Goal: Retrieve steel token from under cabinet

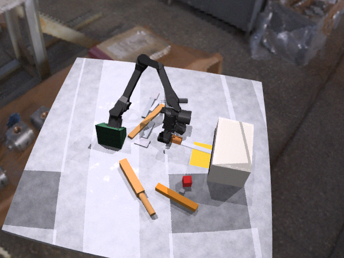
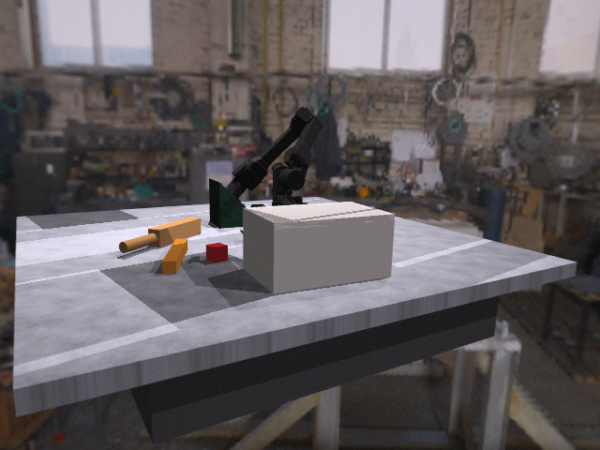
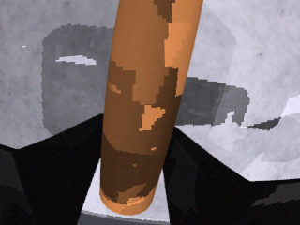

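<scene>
My gripper (image 1: 170, 138) (image 3: 135, 127) is shut on the orange round handle (image 1: 177, 139) (image 3: 145, 52) of a tool, low over the table to the left of the marked area. The tool's thin pale blade (image 1: 191, 146) runs from the handle across the upper part of the yellow marked area (image 1: 199, 159) to the cabinet's front. Its far end is out of sight at or under the cabinet (image 1: 233, 141) (image 2: 334, 251). The steel token and the vent slots cannot be seen in any view. In the exterior view the cabinet hides the tool and the marked area.
A red cube (image 1: 186, 180) (image 2: 217, 252), a small grey piece (image 1: 181, 191) and an orange bar (image 1: 176, 196) (image 2: 174, 257) lie below the marked area. A wooden paddle (image 1: 131, 177) (image 2: 176, 231) lies further left. A long orange stick (image 1: 145, 122) and several grey flat pieces lie near the arm's green base (image 1: 110, 136).
</scene>
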{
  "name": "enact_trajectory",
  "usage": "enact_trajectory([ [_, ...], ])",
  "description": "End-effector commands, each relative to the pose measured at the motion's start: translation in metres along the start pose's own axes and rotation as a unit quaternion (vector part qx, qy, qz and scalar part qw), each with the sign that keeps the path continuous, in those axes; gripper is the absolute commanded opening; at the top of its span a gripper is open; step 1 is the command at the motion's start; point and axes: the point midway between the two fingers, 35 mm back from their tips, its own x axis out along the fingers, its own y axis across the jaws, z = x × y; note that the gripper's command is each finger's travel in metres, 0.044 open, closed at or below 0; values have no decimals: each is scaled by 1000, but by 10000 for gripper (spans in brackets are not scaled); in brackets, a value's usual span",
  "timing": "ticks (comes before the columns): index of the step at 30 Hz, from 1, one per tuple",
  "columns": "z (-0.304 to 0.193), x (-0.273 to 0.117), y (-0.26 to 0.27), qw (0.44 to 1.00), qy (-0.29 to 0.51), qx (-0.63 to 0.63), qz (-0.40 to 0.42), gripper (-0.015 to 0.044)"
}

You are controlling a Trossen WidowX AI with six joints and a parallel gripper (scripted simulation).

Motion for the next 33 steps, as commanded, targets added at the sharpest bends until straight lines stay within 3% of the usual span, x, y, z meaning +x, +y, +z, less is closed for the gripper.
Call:
enact_trajectory([
  [1, -8, 1, 0, 1000, 2, 5, 0, 0],
  [33, -47, 1, 2, 1000, 3, 6, 0, 0],
])
